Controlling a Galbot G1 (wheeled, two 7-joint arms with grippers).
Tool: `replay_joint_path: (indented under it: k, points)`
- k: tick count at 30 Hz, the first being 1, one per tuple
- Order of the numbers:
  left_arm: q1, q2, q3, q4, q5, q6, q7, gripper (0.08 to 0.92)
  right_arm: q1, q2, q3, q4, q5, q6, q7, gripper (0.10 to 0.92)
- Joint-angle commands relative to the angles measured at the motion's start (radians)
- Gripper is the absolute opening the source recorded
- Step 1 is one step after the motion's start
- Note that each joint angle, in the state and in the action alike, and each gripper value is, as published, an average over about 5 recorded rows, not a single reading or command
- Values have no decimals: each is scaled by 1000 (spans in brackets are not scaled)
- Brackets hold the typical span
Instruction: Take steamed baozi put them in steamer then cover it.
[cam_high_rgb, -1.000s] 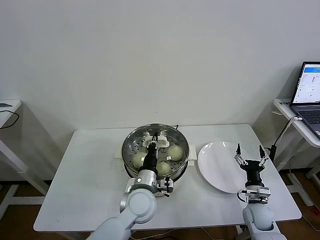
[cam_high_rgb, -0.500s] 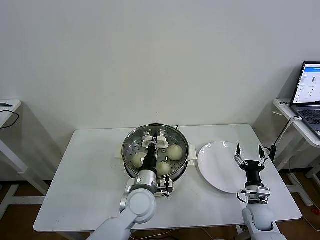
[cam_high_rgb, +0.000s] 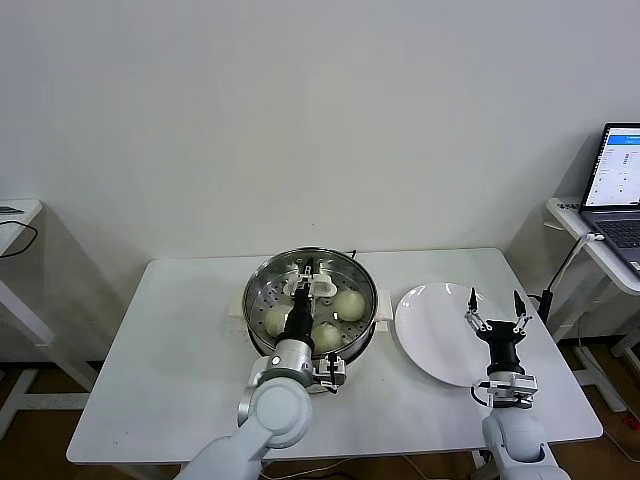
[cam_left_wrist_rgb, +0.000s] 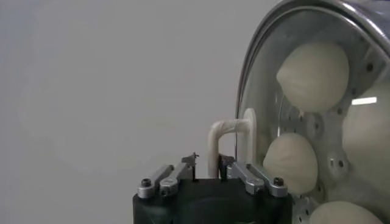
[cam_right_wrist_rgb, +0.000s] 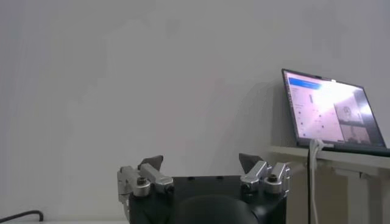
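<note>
Plain pale wall stands behind a white rectangular table (cam_high_rgb: 180, 350) with a smooth matte top. Near the middle of that table sits the steamer (cam_high_rgb: 262, 330), a round pot of shiny stainless steel with a perforated steel tray inside and cream-white handles at its sides. On it lies the cover (cam_high_rgb: 350, 275), a clear glass disc with a metal rim, about as wide as the pot. Through the glass show the steamed baozi (cam_high_rgb: 349, 303), rounded cream-white dough buns with faint pleats, resting on the holed tray; four can be made out.

Over the steamer's centre the left gripper (cam_high_rgb: 310, 283) reaches forward to the cover's small cream-white handle (cam_left_wrist_rgb: 228, 143), a smooth arched loop. In the left wrist view its metal fingertips (cam_left_wrist_rgb: 190, 161) stand slightly apart, one on each side of the loop, very close to it; whether they press on it I cannot tell.

Just to the right of the steamer lies a flat, glossy white plate (cam_high_rgb: 430, 320), round and bare. Over the plate's right edge the right gripper (cam_high_rgb: 493, 309) hovers about level, its two dark-tipped fingers spread wide with nothing between them. Farther right of the steamer, off the table, an open laptop (cam_high_rgb: 615, 185) with a lit screen sits on a separate white desk.
</note>
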Motion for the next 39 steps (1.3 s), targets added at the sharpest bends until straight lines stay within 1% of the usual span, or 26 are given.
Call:
replay_joint_path:
  k: [1,6,10,13,18,22,24,27,29,31,33,35,39]
  points:
    - [17,18,-2,-57,-11,4,3,539,1,2,-2,4,-2,-3,1,823]
    - [45,37,-6,-107,-15,3,3,685,2,3,-3,11,-3,-5,2,823]
    - [70,62,-6,-158,-17,3,7,785,2,2,-3,15,-3,-6,3,823]
    - [92,84,-7,-197,-26,6,13,818,2,0,-2,17,-2,-6,3,823]
    - [128,120,-29,-278,-64,2,16,823,0,-7,-7,28,-2,-15,7,823]
    - [162,168,-98,-387,-224,-20,-11,823,-6,-26,-34,60,16,-86,39,823]
    - [183,191,-164,-439,-340,-47,-46,823,-7,-38,-53,77,43,-131,55,823]
    - [222,204,-326,-486,-588,-135,-182,823,-8,-52,-73,100,105,-170,45,823]
    - [255,197,-454,-481,-767,-236,-282,823,-10,-56,-82,109,146,-167,24,823]
    - [289,182,-558,-453,-909,-346,-344,823,-10,-56,-90,113,173,-154,11,823]
    - [334,152,-674,-410,-1069,-453,-383,823,-12,-57,-99,117,187,-145,2,823]
    - [382,121,-782,-367,-1219,-531,-403,823,-15,-58,-108,122,191,-144,1,823]
    - [462,79,-924,-253,-1418,-659,-396,823,-26,-62,-116,134,190,-144,2,823]
